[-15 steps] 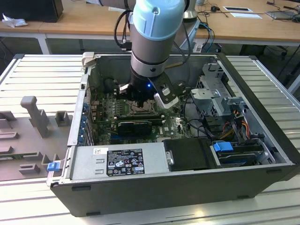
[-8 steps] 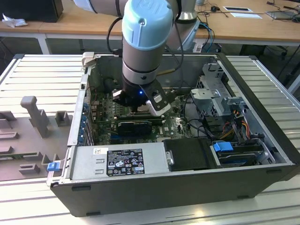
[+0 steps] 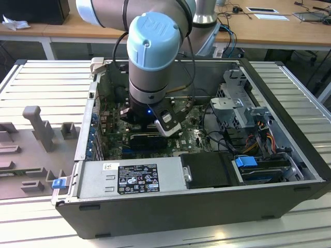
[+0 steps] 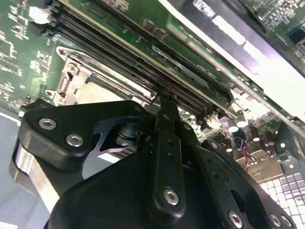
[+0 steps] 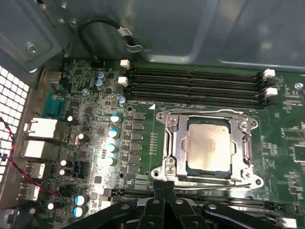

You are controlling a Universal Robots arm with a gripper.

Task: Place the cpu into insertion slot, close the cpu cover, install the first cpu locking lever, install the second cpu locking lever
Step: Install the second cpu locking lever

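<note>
Cpu (image 5: 208, 149) in insertion slot (image 5: 177, 151), beside memory slots (image 5: 195, 86)

Pale silvery-beige cpu (image 5: 208, 150) w/ dull-metal cpu cover (image 5: 172, 143) around it, on green motherboard (image 5: 86, 100). Black memory slots (image 5: 195, 86) w/ white end clips. Black fingers (image 5: 164, 200). Light-blue cap on arm (image 3: 153, 37); ribbed grey surface (image 3: 46, 82).

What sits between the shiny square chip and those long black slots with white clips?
In the first wrist view, the metal cpu cover's top edge frames the cpu, then a thin strip of bare green board runs before the memory slots.
</note>
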